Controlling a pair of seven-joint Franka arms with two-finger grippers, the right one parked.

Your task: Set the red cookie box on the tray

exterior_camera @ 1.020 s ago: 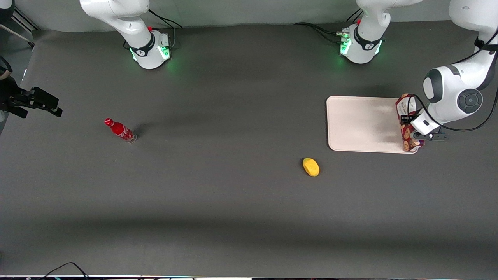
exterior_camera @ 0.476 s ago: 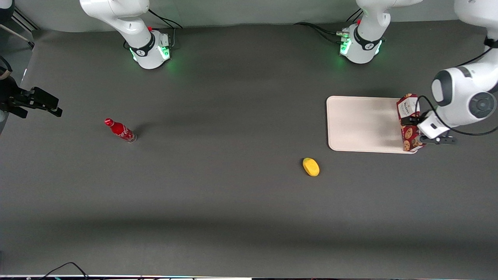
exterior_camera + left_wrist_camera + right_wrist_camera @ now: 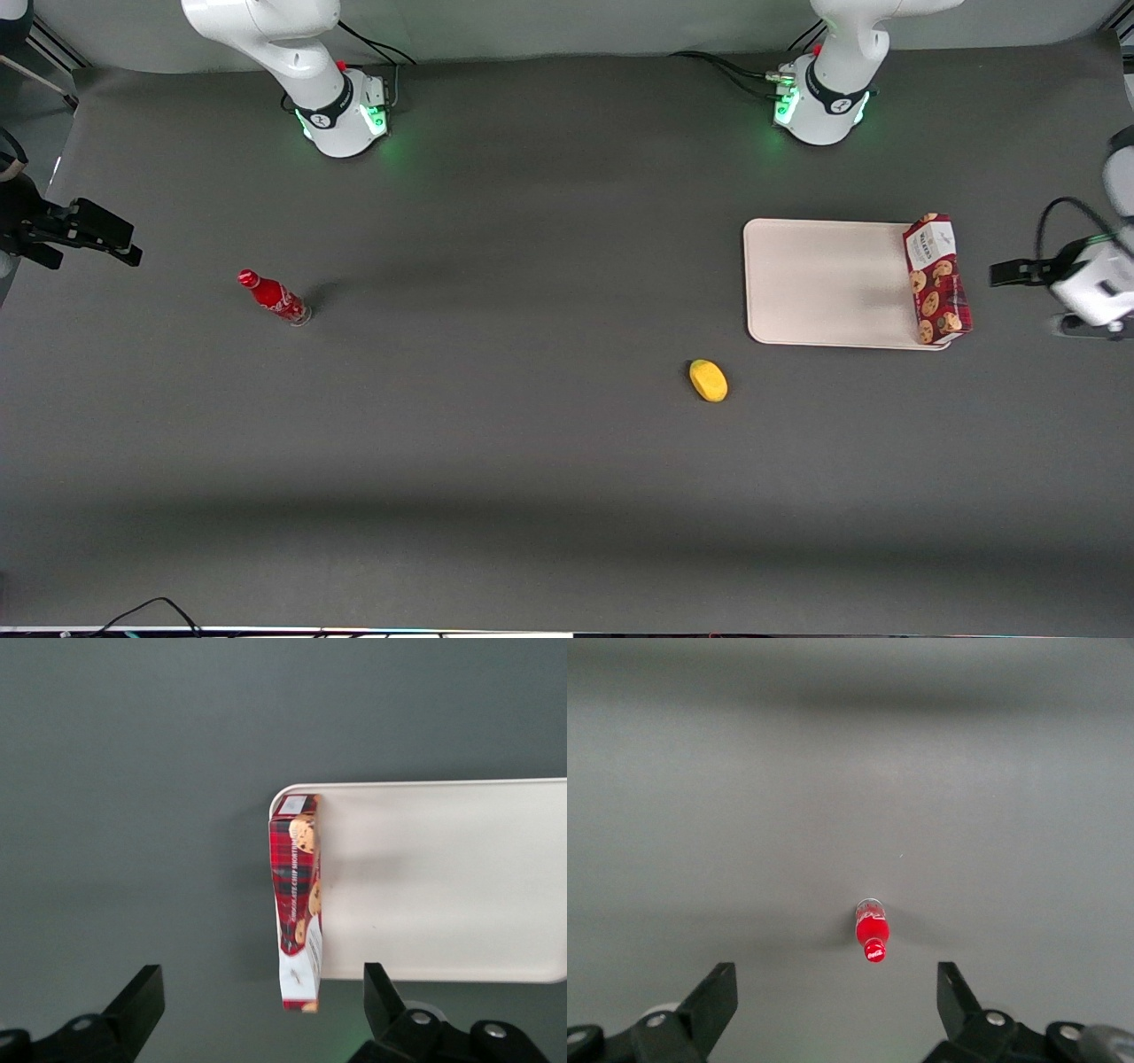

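The red cookie box (image 3: pixel 936 279) stands on a long narrow side along the edge of the cream tray (image 3: pixel 824 283) that faces the working arm's end of the table. Nothing holds it. My left gripper (image 3: pixel 1026 299) is open and empty, off the tray and clear of the box, farther toward the working arm's end. In the left wrist view the box (image 3: pixel 297 904) stands at the rim of the tray (image 3: pixel 443 877). The gripper (image 3: pixel 261 992) has its fingers spread wide with a gap between them and the box.
A small red bottle (image 3: pixel 273 297) stands toward the parked arm's end of the table; it also shows in the right wrist view (image 3: pixel 872 935). A yellow oval object (image 3: pixel 708 380) lies on the dark mat, nearer the front camera than the tray.
The gripper let go of the box and drew back toward the working arm's end of the table. The box stays standing on the tray's edge.
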